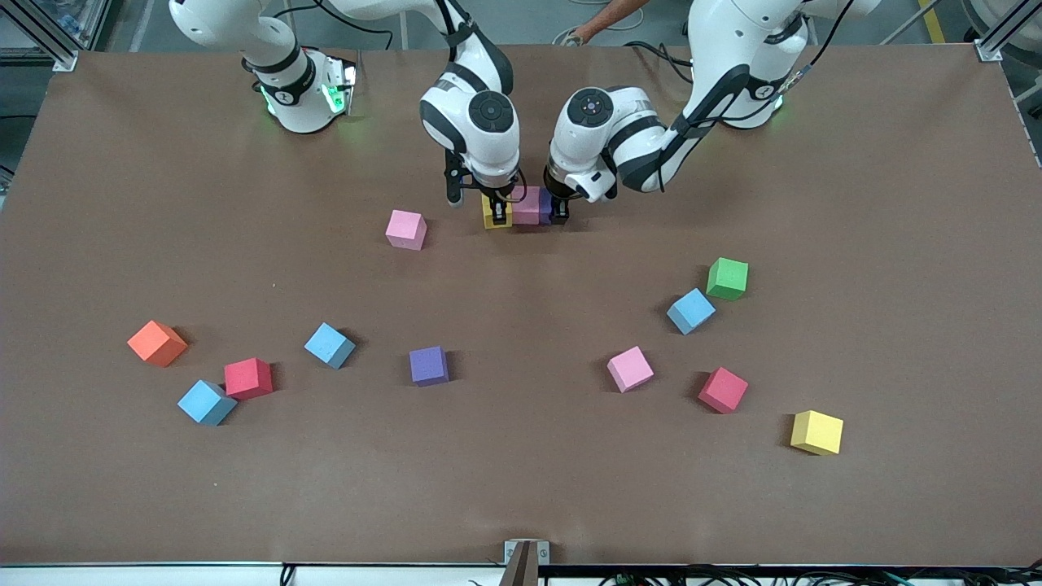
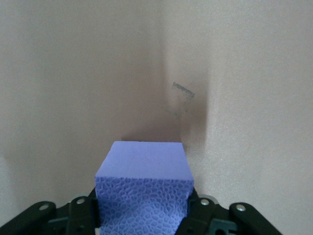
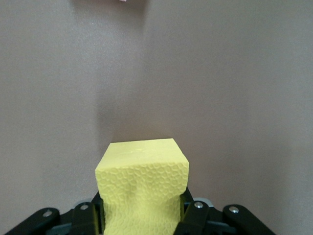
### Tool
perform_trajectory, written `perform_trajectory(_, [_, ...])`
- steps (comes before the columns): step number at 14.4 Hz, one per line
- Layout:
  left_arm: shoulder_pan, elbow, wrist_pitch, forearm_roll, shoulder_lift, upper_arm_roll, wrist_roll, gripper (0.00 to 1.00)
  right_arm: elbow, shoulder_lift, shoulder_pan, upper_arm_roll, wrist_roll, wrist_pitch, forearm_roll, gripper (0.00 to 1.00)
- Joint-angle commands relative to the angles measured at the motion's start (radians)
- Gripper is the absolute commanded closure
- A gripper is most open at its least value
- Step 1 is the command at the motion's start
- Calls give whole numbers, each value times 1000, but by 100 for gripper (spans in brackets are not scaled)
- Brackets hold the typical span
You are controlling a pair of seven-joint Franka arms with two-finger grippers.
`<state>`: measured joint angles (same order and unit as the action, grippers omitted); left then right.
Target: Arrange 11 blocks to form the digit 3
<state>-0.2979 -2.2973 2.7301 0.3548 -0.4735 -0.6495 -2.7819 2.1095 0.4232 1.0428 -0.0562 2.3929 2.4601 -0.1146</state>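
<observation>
While both arms are working side by side near their bases, right claw point(image 1: 494, 213) is pinching small yellow foam cube point(image 3: 142, 188), left claw point(image 1: 558, 213) pinching small purple foam cube point(image 2: 143, 188), small pink foam cube point(image 1: 527, 205) sitting between them on brown worktop point(image 1: 521, 488); other cubes lying scattered nearer front camera.

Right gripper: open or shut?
Shut on the yellow block: the right gripper's fingers press both its sides in the wrist view.

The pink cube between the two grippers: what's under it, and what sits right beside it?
The pink cube rests on the brown table. Touching it are a yellow cube clamped by the right gripper and a purple cube clamped by the left gripper. Its underside is hidden.
</observation>
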Motion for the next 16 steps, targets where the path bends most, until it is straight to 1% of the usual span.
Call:
perform_trajectory(1, [-26,18,26,39,-50,-6,-211,58,-22,68,29,-1,26,30,-25,76])
perform_trajectory(2, [-27,18,26,41,-50,-6,-208,41,-22,68,25,-1,25,30,-25,60])
perform_trajectory(3, [-44,18,26,42,-48,-6,-206,5,-22,68,26,-1,25,28,-25,32])
perform_trajectory(4, [-53,19,26,42,-47,-4,-206,0,-22,68,25,-1,22,23,-25,17])
perform_trajectory(5, [-53,25,25,44,-47,-4,-206,0,-22,69,29,-2,16,19,-20,0])
perform_trajectory(8, [-66,27,13,44,-36,-4,-205,0,-22,68,22,-2,-49,11,-17,0])
perform_trajectory(16, [-66,38,-49,46,21,-7,-205,0,-23,55,19,-2,-61,-30,-16,0])
